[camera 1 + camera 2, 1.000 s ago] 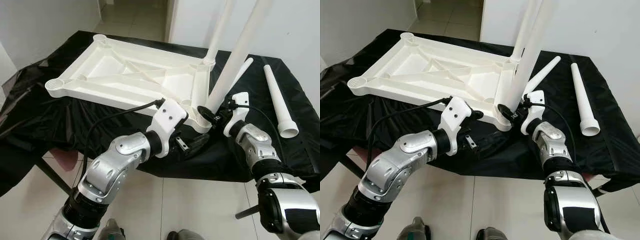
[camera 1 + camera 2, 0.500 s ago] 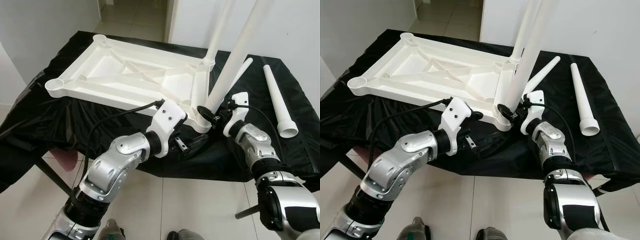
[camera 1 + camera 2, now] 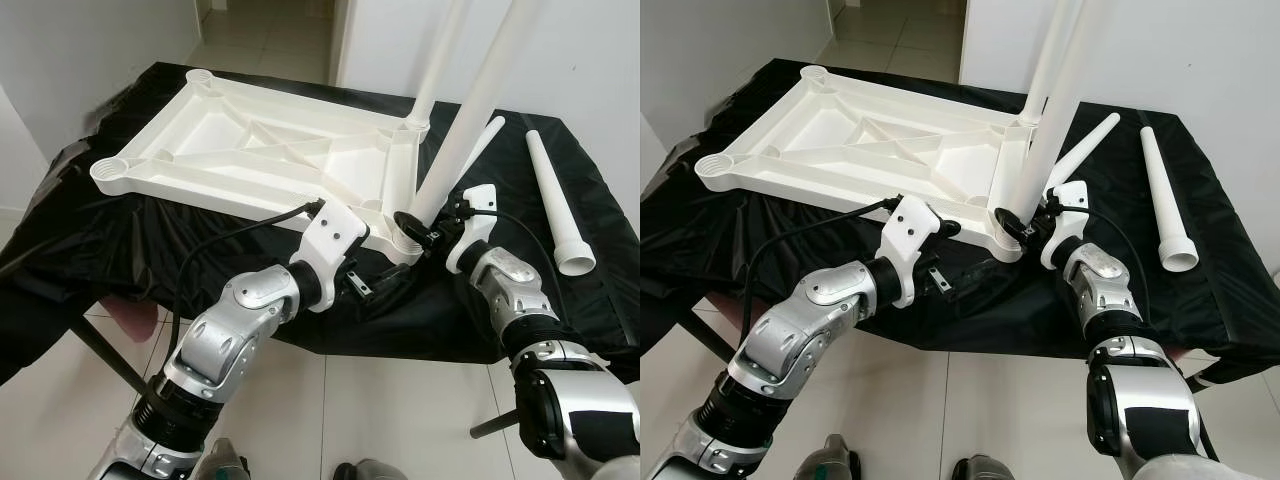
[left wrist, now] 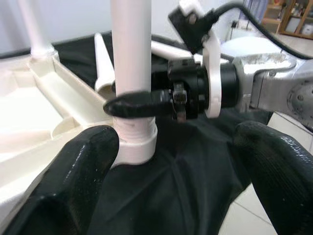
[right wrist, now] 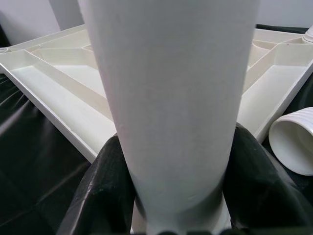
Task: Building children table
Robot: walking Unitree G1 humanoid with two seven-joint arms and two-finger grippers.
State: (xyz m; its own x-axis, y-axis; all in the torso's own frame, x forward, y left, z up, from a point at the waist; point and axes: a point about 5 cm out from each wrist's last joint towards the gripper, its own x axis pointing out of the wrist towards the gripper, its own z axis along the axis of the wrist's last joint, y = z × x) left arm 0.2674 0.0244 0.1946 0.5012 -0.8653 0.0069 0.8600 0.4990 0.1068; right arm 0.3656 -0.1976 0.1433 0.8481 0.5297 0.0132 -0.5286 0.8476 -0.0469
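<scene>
The white tabletop (image 3: pixel 250 150) lies upside down on a black cloth. One white leg (image 3: pixel 437 60) stands in its far right corner socket. A second leg (image 3: pixel 480 110) leans up from the near right corner socket (image 4: pixel 134 147). My right gripper (image 3: pixel 415 222) is shut on this leg just above the socket, and its black fingers (image 5: pixel 107 181) wrap the leg (image 5: pixel 171 98). My left gripper (image 3: pixel 380 285) is open, low beside the same corner, its two fingers spread wide with the socket and black cloth ahead of them.
Two loose white legs (image 3: pixel 555 195) (image 3: pixel 483 140) lie on the black cloth (image 3: pixel 100 230) to the right of the tabletop. The cloth hangs over the table's front edge. Tiled floor lies below, and white walls with a doorway stand behind.
My left gripper has crept slightly to the left. The right gripper and the leg it holds have stayed put.
</scene>
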